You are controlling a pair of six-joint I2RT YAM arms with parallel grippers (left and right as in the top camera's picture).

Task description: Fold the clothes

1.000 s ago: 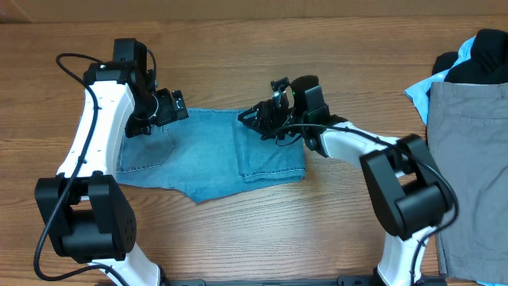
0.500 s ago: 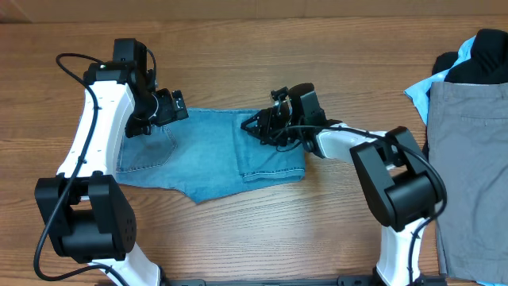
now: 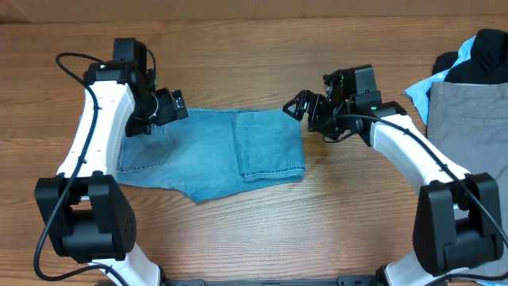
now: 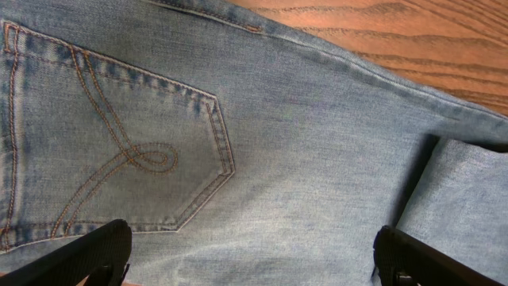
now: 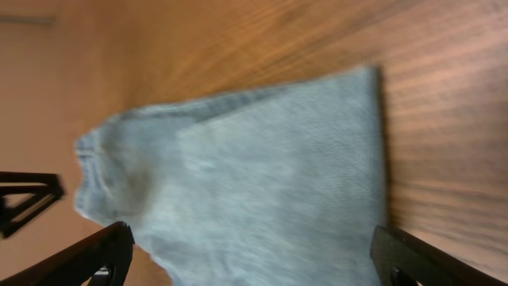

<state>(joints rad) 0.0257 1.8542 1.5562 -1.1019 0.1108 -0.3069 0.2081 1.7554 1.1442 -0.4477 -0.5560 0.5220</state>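
Observation:
The clothes in hand are light-blue denim jeans lying flat on the wooden table, with one leg end folded over onto the middle. My left gripper hovers open over the upper left edge of the jeans. In the left wrist view the jeans fill the frame, a stitched back pocket shows, and nothing sits between the open left gripper's fingers. My right gripper is open, just off the folded part's right edge. The blurred right wrist view shows the jeans below the right gripper.
A pile of other garments lies at the table's right edge: grey trousers, a black garment and a pale blue one. Bare wood stretches in front of the jeans.
My right gripper has opened, let go of the folded leg and pulled back to the right off the jeans. The left arm has stayed put.

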